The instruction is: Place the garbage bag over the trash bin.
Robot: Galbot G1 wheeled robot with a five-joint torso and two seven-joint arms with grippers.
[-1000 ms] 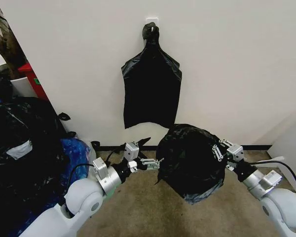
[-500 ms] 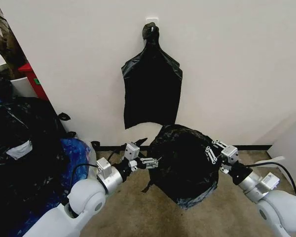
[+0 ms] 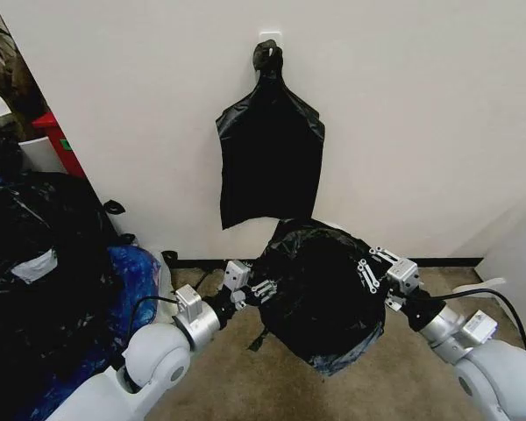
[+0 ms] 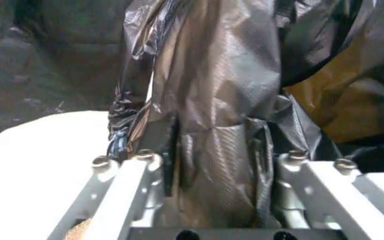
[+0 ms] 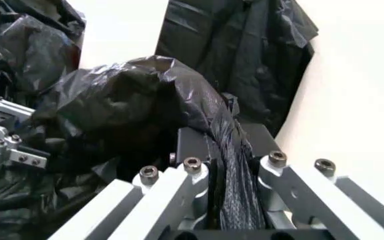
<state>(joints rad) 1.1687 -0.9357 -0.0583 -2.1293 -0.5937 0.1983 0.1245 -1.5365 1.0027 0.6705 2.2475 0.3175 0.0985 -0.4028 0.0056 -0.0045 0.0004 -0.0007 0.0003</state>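
Clearly thin film could tear or slip if grippers pull apart too hard. Garbage bag point(image 3: 320, 294) hangs between both grippers, below knotted bag bunch point(image 3: 270, 153) on wall. Left gripper point(image 3: 261, 289) is closing on bag's left edge; right gripper point(image 3: 366, 274) pinches its right fold. Trash bin hidden under bag, if there at all.

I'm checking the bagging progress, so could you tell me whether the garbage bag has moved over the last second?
Yes. Between the left gripper and right gripper, the garbage bag has shifted toward the robot's left, now lying more directly below the hanging bunch of bags on the wall.
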